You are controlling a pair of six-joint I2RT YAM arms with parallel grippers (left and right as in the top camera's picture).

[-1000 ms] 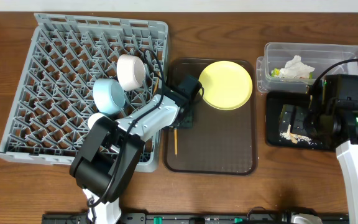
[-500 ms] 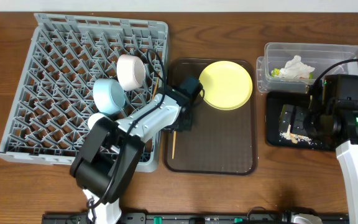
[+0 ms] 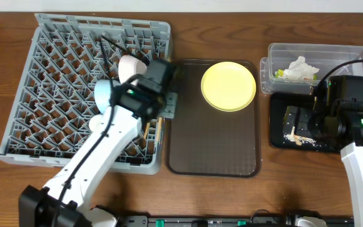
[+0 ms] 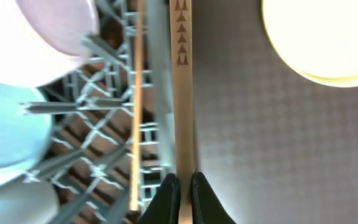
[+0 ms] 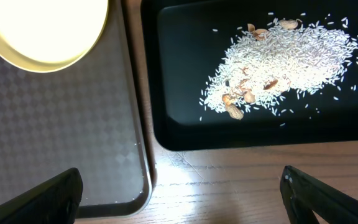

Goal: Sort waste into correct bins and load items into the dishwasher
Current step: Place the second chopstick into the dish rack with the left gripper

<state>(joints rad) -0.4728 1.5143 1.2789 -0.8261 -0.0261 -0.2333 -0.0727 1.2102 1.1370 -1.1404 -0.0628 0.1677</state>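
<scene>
Over the rack's (image 3: 24,82) right edge: left pincer (image 4: 183,196) closed on one chopstick (image 4: 182,93), flat, with small triangle marks near its far end. The stick runs along the line where the rack rim meets the brown tray (image 3: 213,151). Whether it touches the rim cannot be told.

Second chopstick (image 4: 135,106) lies among the rack pegs, just beside the held one and roughly parallel to it.

White bowl (image 3: 130,66) and blue bowl (image 3: 104,94) sit in the rack, side by side, left of the pincer.

Plate (image 3: 229,85) lies flat on the far right part of the brown tray, nothing on it.

Right side of the desk (image 3: 232,19): clear tub (image 3: 351,53) holds the crumpled wrapper (image 3: 301,68), with green bits at its left. Black tray (image 5: 166,124) lies just in front of the tub. Crumbs (image 5: 284,62), rice with a few brown pieces, are scattered across its floor.

Right pincer (image 5: 179,199) hangs above the near rim of the black tray, fingers (image 5: 42,199) spread wide, holding nothing.
</scene>
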